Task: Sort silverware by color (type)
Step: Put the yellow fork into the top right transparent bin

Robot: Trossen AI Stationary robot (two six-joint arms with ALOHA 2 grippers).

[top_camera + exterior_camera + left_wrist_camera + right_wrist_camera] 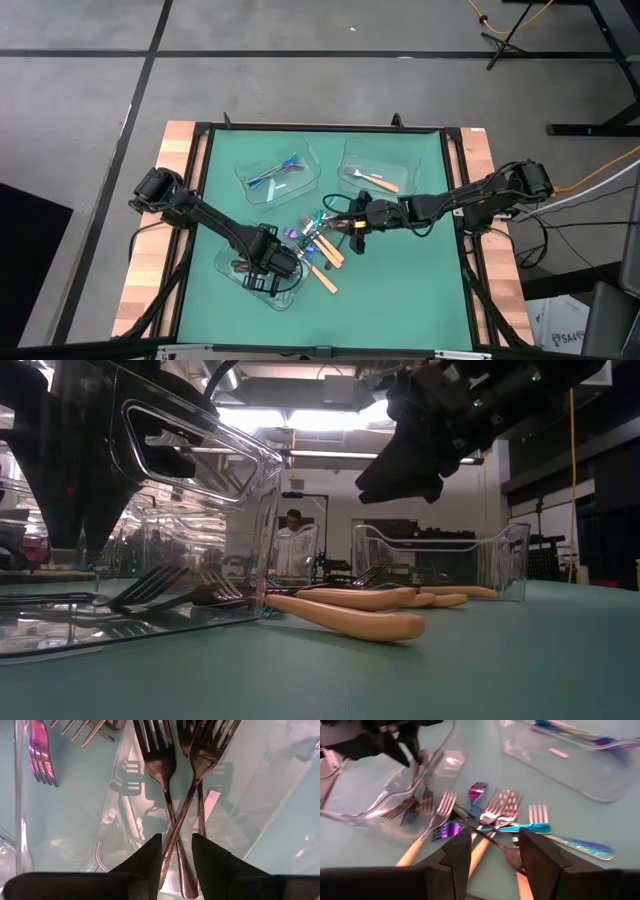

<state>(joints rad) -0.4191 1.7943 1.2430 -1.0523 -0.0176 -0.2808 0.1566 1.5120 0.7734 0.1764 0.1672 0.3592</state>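
Note:
A mixed pile of silverware (320,245) lies mid-table: iridescent forks (532,828) and orange-handled forks (413,851) crossing each other. My right gripper (495,854) hovers open just above this pile, slanting down. My left gripper (177,851) points straight down, open, inside the near-left clear tray (232,262). Three dark forks (167,775) lie crossed on that tray's floor; one handle runs under the gap between the fingers. The far-left tray (250,168) holds iridescent pieces (276,172). The far-right tray (352,158) holds an orange-handled piece (378,182).
An orange-handled fork (326,279) lies apart, near side of the pile, next to the near-left tray. The green mat (400,290) is bare at the near right. Wooden table edges (150,250) and a black frame border the mat. A person (293,545) stands far behind.

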